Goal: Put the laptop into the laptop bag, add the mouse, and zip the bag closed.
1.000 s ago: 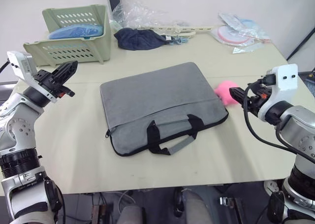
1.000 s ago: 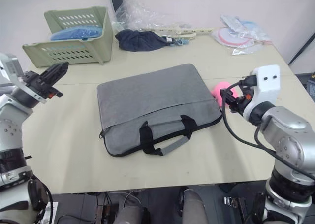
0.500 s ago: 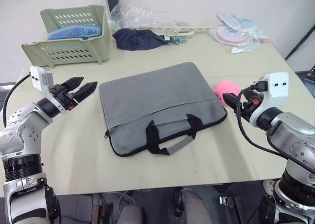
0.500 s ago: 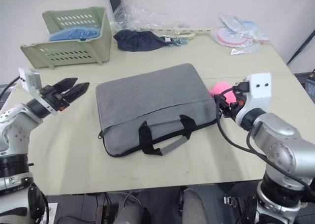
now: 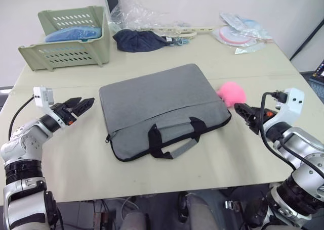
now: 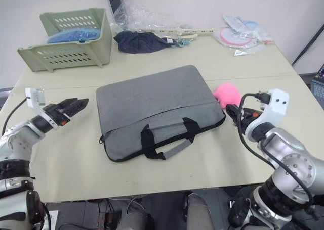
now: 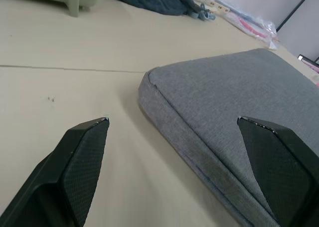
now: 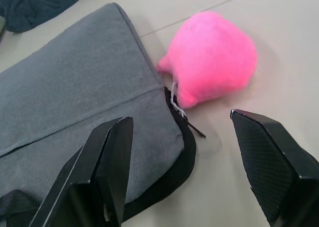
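Laptop bag (image 5: 162, 108): grey fabric, black trim, lying flat at the middle of the table (image 5: 152, 174), handles (image 5: 174, 139) toward me. It looks full and zipped along the near edge, so I judge the laptop is likely inside; I cannot confirm that, nor the mouse.

My left gripper (image 5: 80, 105): fingers spread, empty, low over the table just beside the bag's left edge, aimed at its corner.

My right gripper (image 5: 242, 113): fingers spread, empty, near the bag's right corner, where the zipper end seems to lie.

Fuzzy pink lump (image 5: 232, 93): touching the bag's right corner, crowding my right gripper's approach.

Far side, well apart: green basket (image 5: 71, 35) holding a blue item, dark navy cloth bundle (image 5: 139, 39), clear plastic wrappers (image 5: 243, 33).
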Robot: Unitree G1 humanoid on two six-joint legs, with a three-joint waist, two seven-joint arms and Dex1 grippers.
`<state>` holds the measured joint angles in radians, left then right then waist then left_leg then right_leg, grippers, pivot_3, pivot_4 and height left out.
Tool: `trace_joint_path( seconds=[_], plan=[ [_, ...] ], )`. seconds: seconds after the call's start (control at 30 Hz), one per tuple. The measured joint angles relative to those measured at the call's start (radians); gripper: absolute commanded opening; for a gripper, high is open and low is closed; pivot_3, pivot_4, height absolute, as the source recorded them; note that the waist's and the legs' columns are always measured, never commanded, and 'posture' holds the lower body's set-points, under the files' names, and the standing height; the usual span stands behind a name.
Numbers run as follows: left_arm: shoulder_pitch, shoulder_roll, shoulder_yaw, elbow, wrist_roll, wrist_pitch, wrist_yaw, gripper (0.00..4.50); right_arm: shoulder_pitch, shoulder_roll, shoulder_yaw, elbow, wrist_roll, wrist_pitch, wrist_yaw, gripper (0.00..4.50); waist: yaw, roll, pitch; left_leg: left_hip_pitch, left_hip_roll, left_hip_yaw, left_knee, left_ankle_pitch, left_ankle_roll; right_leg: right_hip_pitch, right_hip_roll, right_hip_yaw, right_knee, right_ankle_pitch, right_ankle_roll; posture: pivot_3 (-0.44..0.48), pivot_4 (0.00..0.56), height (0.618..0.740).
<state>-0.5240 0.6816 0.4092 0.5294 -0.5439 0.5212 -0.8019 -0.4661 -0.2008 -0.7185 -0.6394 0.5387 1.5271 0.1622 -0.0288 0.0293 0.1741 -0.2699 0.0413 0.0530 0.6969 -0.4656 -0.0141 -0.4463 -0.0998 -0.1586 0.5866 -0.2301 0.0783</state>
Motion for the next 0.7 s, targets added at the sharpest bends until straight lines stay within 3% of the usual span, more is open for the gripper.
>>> trace_joint_path(
  seconds=[0.3, 0.7],
  plan=[
    [-0.082, -0.108, -0.074, 0.042, 0.021, 0.012, 0.01, 4.43, 0.058, 0.06, 0.051, 0.131, -0.012, -0.125, -0.005, 3.45, -0.007, 0.0, 0.0, 0.003, 0.0, 0.004, 0.0, 0.0, 0.0, 0.0, 0.0, 0.001, 0.002, 0.0, 0.0, 0.0, 0.15, 0.74],
    [-0.082, -0.118, -0.071, 0.048, 0.03, 0.025, 0.034, 4.43, 0.101, 0.081, 0.129, 0.193, -0.008, -0.243, -0.01, 3.45, -0.006, 0.0, 0.0, 0.003, 0.0, 0.004, 0.0, 0.0, 0.0, 0.0, 0.0, 0.002, 0.003, 0.0, 0.0, 0.0, 0.15, 0.74]
  ],
)
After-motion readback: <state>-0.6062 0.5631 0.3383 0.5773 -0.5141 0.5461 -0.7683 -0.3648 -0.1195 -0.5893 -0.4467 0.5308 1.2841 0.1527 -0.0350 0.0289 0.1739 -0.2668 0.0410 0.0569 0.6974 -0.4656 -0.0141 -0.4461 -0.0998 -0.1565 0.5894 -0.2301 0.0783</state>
